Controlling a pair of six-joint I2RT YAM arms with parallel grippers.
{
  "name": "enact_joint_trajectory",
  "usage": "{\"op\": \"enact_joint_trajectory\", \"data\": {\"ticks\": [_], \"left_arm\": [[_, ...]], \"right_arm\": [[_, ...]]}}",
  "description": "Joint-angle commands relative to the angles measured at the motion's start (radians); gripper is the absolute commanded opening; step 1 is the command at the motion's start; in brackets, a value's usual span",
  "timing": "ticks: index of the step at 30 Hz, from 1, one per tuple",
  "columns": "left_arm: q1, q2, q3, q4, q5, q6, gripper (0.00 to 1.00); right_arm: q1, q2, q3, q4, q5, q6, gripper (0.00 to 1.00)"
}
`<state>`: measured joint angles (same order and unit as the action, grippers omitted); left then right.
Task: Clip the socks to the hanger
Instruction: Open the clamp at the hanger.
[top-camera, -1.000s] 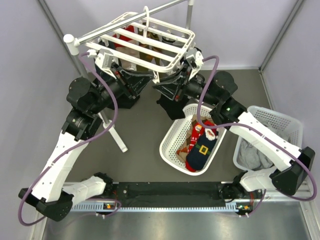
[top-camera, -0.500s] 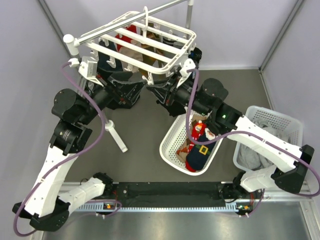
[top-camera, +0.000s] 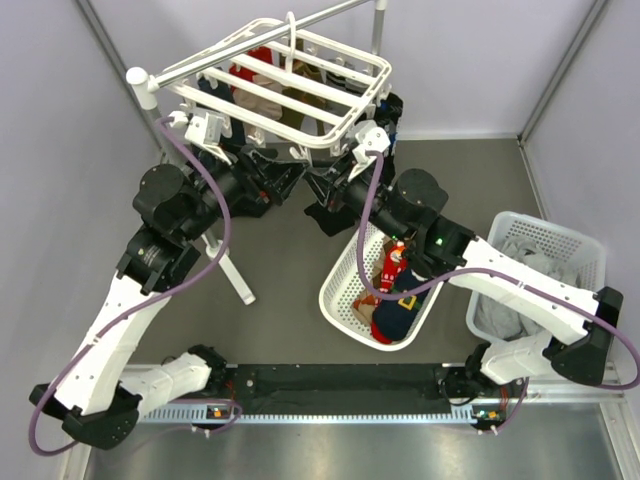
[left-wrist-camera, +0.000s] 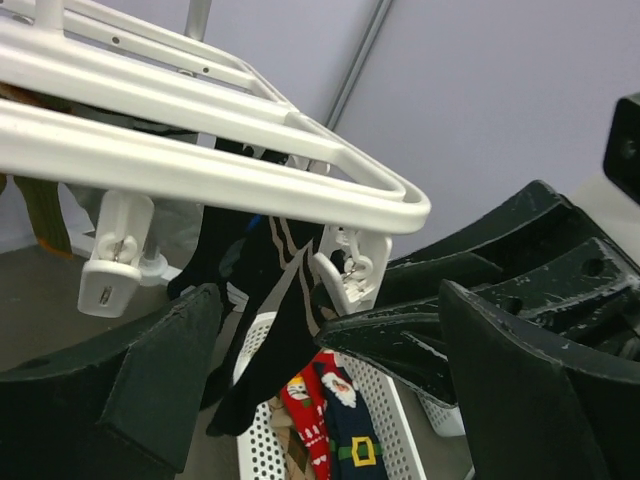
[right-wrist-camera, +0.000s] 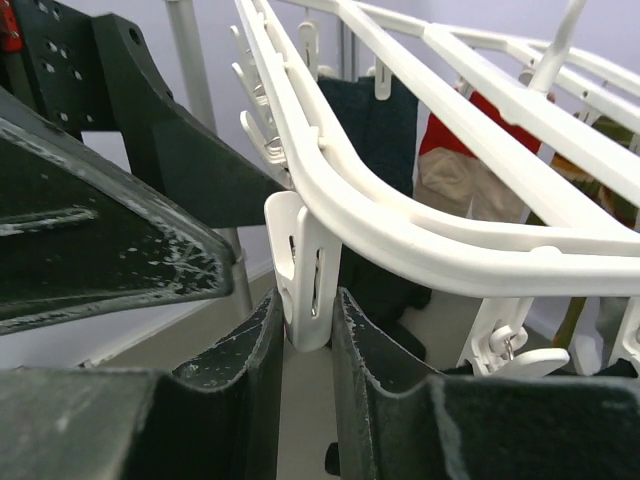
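Top external view: the hanger, a white barred drying rack, hangs from a pole above the desk's far-left part, with several clothes dangling under it. Both arms reach up to its near edge. The left hand sits just below the rack's near rim, its fingers spread wide apart. In the left wrist view, a black sock with tan stripes hangs from the rack beyond those open fingers.

The right hand is at the rack's near-right corner. The right wrist view shows its fingers pressed together on a white clip that dangles from the rim.

The socks lie in a tilted white laundry basket on the desk's middle: a red sock and a navy sock with a yellow buckle mark. A second basket stands near the right edge.
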<state>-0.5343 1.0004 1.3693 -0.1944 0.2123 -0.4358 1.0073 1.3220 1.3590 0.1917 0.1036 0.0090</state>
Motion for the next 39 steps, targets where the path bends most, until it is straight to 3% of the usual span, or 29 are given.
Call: {"op": "enact_joint_trajectory", "data": {"ticks": [1,10,16,25,34,38,39], "left_arm": [[-0.023,0.017,0.025,0.004,-0.062,-0.018,0.92],[-0.124,0.043,0.050,0.010,-0.203,-0.037,0.83],[-0.182,0.063,0.074,-0.023,-0.402,-0.040,0.73],[-0.225,0.101,0.119,-0.034,-0.478,-0.044,0.61],[-0.242,0.121,0.154,-0.042,-0.511,-0.067,0.43],[-0.247,0.126,0.154,-0.059,-0.522,-0.075,0.28],[-0.247,0.124,0.154,-0.062,-0.524,-0.070,0.18]], "right_arm": [[0.017,-0.017,-0.011,0.071,0.031,-0.040,0.00],[0.034,0.002,-0.011,0.081,0.059,-0.069,0.00],[0.045,0.011,-0.018,0.104,0.084,-0.092,0.00],[0.056,0.014,-0.021,0.098,0.108,-0.135,0.00],[0.065,0.017,-0.037,0.092,0.131,-0.167,0.00],[0.067,0.016,-0.054,0.095,0.142,-0.170,0.00],[0.067,0.014,-0.058,0.095,0.146,-0.165,0.00]]}}
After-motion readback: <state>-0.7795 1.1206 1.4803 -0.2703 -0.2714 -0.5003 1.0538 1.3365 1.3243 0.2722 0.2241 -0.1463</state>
